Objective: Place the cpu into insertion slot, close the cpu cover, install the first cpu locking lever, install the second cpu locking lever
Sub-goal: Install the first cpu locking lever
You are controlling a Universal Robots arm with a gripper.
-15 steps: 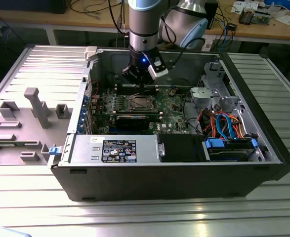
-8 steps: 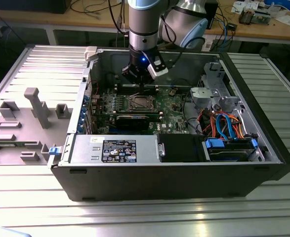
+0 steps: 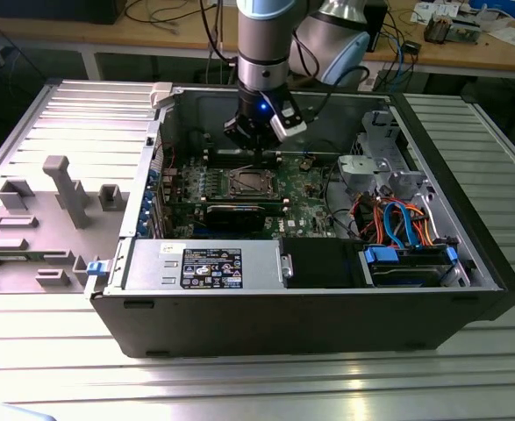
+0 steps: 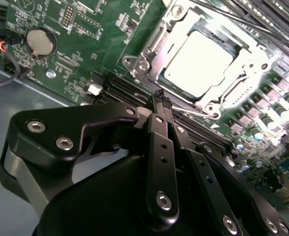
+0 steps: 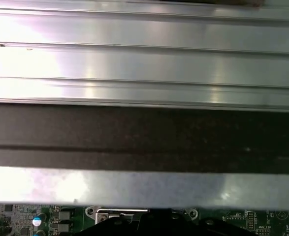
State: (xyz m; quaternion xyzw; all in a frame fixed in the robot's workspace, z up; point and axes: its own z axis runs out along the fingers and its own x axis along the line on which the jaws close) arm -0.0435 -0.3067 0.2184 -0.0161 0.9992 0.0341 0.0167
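One robot arm reaches down into an open computer case (image 3: pixel 468 263) that lies on its side on a ribbed metal table (image 3: pixel 239 386). The gripper (image 3: pixel 255 151) hangs just behind the socket (image 3: pixel 249 183), above the green board (image 3: pixel 314 189), so the socket works as the landmark here.

In the second wrist view the gripper (image 4: pixel 160 96) shows its two black fingers (image 4: pixel 156 123) pressed together, holding nothing, with the tips close over a thin wire lever (image 4: pixel 193 112) at the socket's edge. That closed, pointed pose probably suits pushing a lever rather than carrying a part.

The cpu (image 4: pixel 198 60) already sits in the socket (image 4: pixel 151 49), its pale metal top facing up. The cover (image 4: pixel 242 46) lies flat around it, framing the chip through its central opening. Whether either lever is fully latched cannot be told.

Near the socket, a round coin battery (image 4: pixel 40 41) sits on the board. In the exterior view a long black card (image 3: pixel 244 215) lies just in front of the socket, and a grey power supply (image 3: pixel 204 263) sits further forward. To the exterior view's right of the socket are orange and blue cables (image 3: pixel 397 219) and a blue-tabbed drive bay (image 3: pixel 406 263).

A grey moulded fixture tray (image 3: pixel 38 219) rests on the table to the exterior view's left of the case. Wooden benches with cables (image 3: pixel 152 22) stand behind.
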